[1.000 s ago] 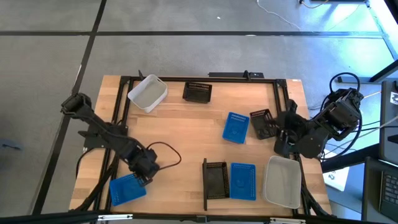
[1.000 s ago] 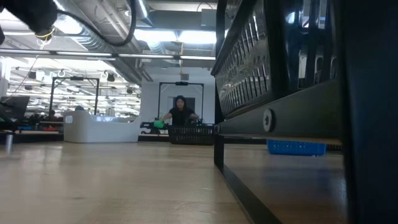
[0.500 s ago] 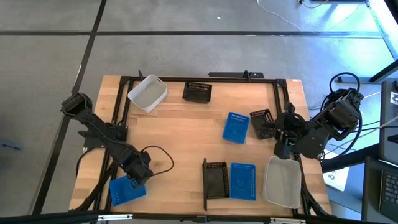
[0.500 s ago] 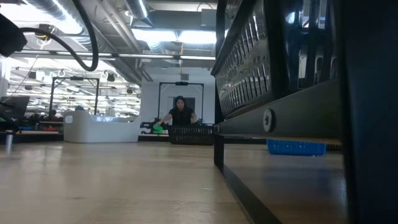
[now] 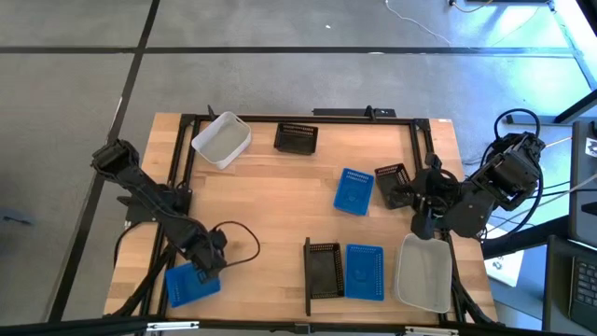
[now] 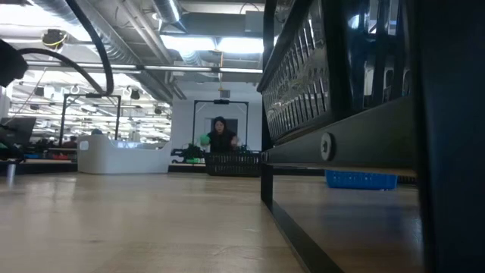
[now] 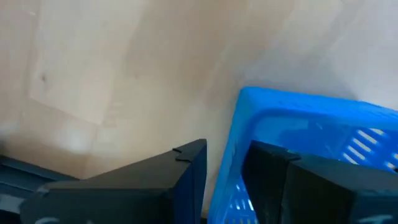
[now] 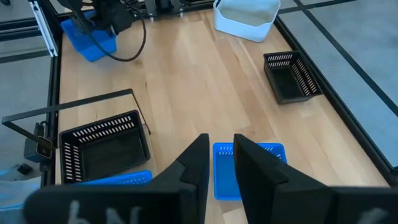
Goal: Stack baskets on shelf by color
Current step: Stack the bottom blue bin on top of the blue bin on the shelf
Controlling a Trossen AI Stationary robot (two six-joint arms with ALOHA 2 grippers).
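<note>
A blue basket (image 5: 191, 284) rests flat on the table's near left corner. My left gripper (image 5: 207, 264) points down over its far right corner, open, with one finger (image 7: 186, 174) outside the wall and the other (image 7: 280, 180) inside. My right gripper (image 5: 417, 198) hangs open and empty above the table's right side, near a black basket (image 5: 395, 184) and a blue one (image 5: 354, 190). On the shelf (image 5: 347, 250) sit a black basket (image 5: 324, 271) and a blue basket (image 5: 365, 272). A white basket (image 5: 424, 273) lies beside it. My left gripper comes from above and straddles the blue basket's wall (image 7: 231, 146) near a corner, one finger inside the tub and one outside. Whether the fingers touch the wall I cannot tell. The basket sits with its bottom on the table.
A white basket (image 5: 221, 138) and a black basket (image 5: 297, 138) stand at the far edge. The shelf's black upright bar (image 5: 307, 276) rises at the near middle. A black frame (image 5: 183, 159) runs round the tabletop. A person (image 6: 220, 136) stands far behind the table.
My left gripper has gone down and toward the table's near left corner, ending with its fingers astride the blue basket's wall. The basket has stayed in place.
</note>
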